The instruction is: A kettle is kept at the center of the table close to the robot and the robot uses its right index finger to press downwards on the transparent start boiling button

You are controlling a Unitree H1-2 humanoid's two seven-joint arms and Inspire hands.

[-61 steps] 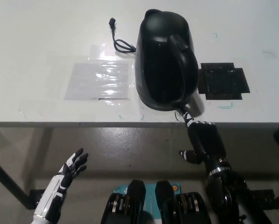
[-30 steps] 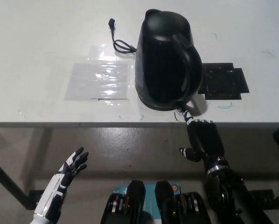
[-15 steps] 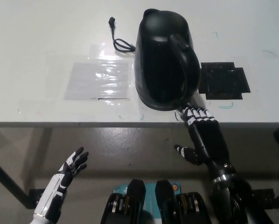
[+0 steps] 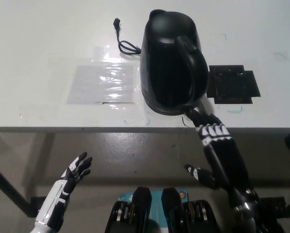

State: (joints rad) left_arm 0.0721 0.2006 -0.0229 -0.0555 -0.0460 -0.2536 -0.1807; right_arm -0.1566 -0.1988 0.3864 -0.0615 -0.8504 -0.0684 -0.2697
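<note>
Reaching at 12 o'clock, the right hand meets the kettle base, fingers extended, holding nothing; press completion unconfirmed; left hand spread, idle

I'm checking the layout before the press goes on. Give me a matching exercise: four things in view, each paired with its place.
Things:
1. kettle
2. power cord
3. black square pad
4. left hand

Places:
A. below the table edge, lower left
B. table centre, near the front edge
C. on the table, right of the kettle
D. on the table, left of the kettle's top

Pairs: 1-B, 2-D, 3-C, 4-A
</note>
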